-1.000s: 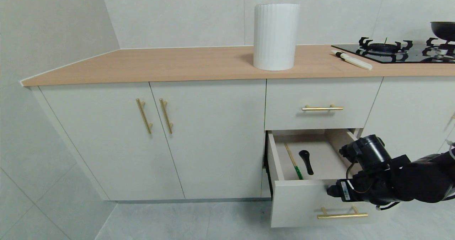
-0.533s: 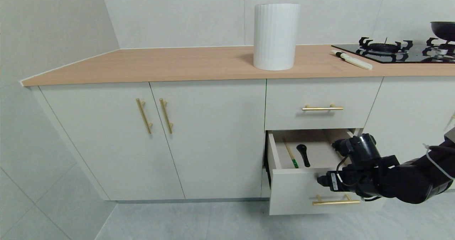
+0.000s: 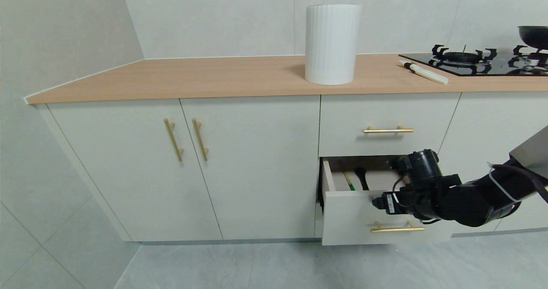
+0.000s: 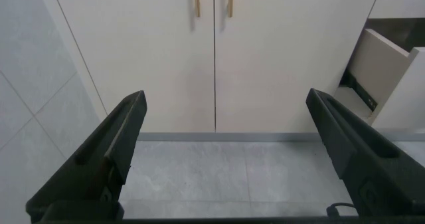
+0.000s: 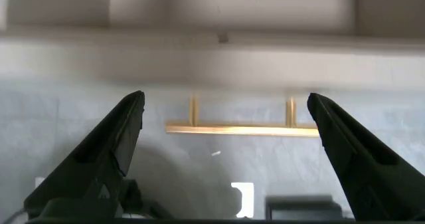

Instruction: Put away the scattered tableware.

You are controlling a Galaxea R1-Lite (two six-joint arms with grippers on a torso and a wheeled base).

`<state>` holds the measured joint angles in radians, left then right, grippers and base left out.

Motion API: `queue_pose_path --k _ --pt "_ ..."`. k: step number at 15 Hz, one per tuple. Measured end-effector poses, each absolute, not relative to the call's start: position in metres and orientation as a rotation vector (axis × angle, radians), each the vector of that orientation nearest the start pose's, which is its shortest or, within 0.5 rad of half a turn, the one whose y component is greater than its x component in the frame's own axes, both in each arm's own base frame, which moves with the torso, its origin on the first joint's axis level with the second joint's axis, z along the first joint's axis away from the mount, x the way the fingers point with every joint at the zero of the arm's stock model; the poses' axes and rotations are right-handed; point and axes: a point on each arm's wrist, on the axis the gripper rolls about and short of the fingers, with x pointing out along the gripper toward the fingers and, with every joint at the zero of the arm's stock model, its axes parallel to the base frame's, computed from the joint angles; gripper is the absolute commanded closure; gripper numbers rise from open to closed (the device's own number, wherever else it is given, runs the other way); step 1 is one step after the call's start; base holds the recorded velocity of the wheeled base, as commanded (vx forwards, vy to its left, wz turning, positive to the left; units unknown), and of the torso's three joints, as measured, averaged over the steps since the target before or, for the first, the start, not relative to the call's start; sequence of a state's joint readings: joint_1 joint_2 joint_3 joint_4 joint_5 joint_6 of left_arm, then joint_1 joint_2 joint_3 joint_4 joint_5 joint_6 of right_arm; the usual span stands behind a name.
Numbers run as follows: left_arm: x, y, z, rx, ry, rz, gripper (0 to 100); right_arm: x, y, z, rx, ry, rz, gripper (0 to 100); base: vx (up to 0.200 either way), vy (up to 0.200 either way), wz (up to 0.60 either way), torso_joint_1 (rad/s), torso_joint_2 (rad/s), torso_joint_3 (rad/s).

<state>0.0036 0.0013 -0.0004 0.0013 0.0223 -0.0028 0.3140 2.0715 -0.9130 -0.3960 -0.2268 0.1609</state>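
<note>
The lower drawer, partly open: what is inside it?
Inside the lower drawer lie a stick with a green band and a black spoon. Their near ends are hidden by the drawer front; the back is in shadow.

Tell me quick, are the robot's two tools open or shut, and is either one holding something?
Left tool: open, holding nothing.
Right tool: open, holding nothing, at the front of the lower drawer.
</note>
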Motion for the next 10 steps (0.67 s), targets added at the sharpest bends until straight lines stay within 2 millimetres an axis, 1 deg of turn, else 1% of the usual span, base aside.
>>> queue_pose_path --k 4,8,10 --pt "-0.023 0.000 0.075 -0.003 0.003 0.026 0 0.368 0.105 0.063 -0.063 0.692 0.021 0 0.000 0.000 0.00 0.000 0.00 0.000" --pt "-0.023 0.000 0.075 -0.003 0.003 0.026 0 0.391 0.106 0.053 -0.060 0.663 0.005 0 0.000 0.000 0.00 0.000 0.00 0.000" --pt "-0.023 0.000 0.075 -0.003 0.003 0.026 0 0.399 0.103 0.049 -0.047 0.623 -0.003 0 0.000 0.000 0.00 0.000 0.00 0.000"
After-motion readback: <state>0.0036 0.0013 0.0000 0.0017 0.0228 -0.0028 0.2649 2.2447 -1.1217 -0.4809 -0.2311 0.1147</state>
